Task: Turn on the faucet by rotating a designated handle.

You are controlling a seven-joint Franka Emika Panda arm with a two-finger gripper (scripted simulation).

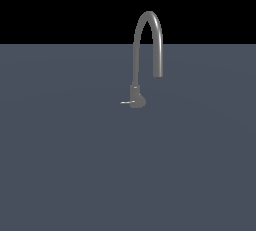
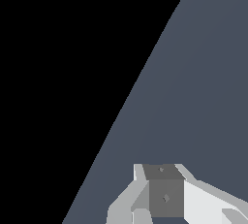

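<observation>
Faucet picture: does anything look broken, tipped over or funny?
Nothing stands out. The faucet stands upright on the grey floor, and its little handle sticks out sideways from the base, towards the exterior view's left. No spill shows.

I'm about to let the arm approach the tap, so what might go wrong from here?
1. The handle is a tiny thin rod low on the faucet base; the jaws may easily miss it or slip off.
2. The tall arched spout rises right above it, so a descent might strike the tube.
3. The wrist view shows only the gripper and bare surface, no faucet, so aiming lacks close feedback.
</observation>
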